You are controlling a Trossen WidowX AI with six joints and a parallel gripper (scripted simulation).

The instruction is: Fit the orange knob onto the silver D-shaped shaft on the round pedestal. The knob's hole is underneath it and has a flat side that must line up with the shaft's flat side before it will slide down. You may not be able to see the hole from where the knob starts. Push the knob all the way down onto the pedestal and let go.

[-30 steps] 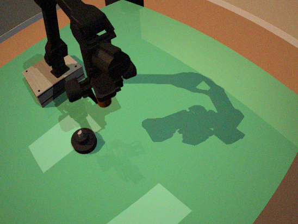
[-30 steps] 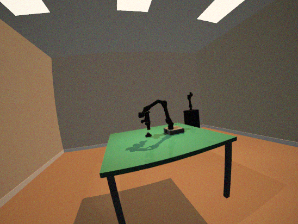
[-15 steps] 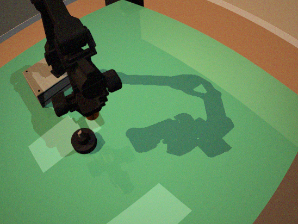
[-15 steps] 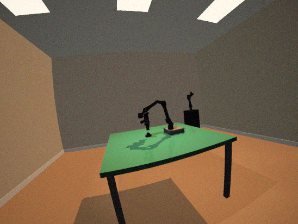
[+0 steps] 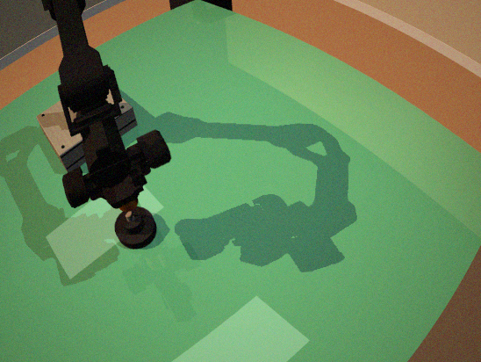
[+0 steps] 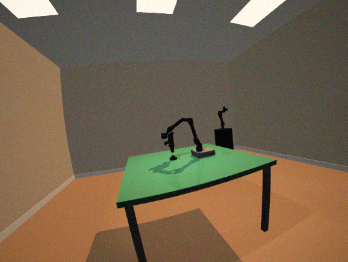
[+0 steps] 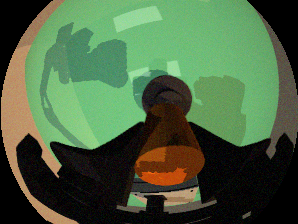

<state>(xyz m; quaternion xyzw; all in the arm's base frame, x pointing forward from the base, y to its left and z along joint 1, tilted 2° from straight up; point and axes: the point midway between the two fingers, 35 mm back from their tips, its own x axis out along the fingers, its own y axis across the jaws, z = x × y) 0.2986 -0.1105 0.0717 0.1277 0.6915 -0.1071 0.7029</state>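
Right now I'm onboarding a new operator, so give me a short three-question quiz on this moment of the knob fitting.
1. True or false: the gripper is shut on the orange knob.
2. In the top view, where is the knob relative to the round pedestal? A) on the green table far to its right B) held just above its silver D-shaped shaft C) pushed fully down onto it
3. Fill in: the arm is bolted to a grey ____ on the table.

Key: 1 true; 2 B; 3 base plate.
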